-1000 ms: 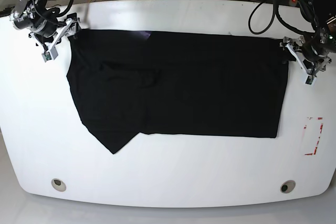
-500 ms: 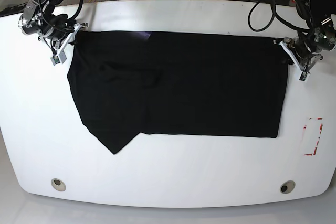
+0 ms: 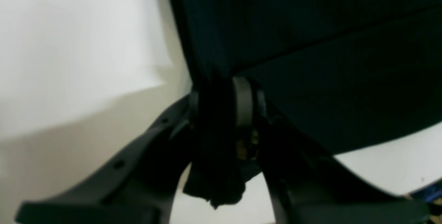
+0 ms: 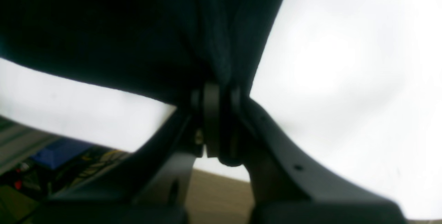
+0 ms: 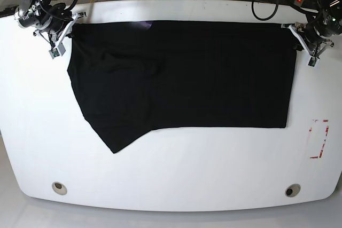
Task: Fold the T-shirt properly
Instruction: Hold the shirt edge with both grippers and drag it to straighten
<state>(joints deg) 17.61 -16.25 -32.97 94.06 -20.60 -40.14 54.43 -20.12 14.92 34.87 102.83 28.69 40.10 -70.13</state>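
Seen from the left wrist camera, the left gripper (image 3: 224,106) was clamped on a bunched corner of the large black cloth T-shirt (image 3: 328,61), a wad of dark fabric hanging down between its dark fingers (image 3: 243,101). The cloth spread away above and to the right over the white table top (image 3: 69,44) (the picture was soft, so finer detail was lost).

From the right wrist camera, the right gripper (image 4: 219,113) was likewise closed on a pinched fold of the T-shirt (image 4: 103,27), its two pads (image 4: 211,113) pressed together with cloth gathered between them. The table (image 4: 345,79) showed pale to the right.

In the base view, the T-shirt (image 5: 187,73) lay spread flat across the far half of the table (image 5: 171,174), its far edge stretched straight between the two grippers. The right gripper (image 5: 63,30) held the far corner on that view's left, the left gripper (image 5: 303,37) the far corner on its right. A pointed flap of cloth reached toward the near left. A red-and-white marking (image 5: 319,138) sat near the table's right edge, apart from the shirt.
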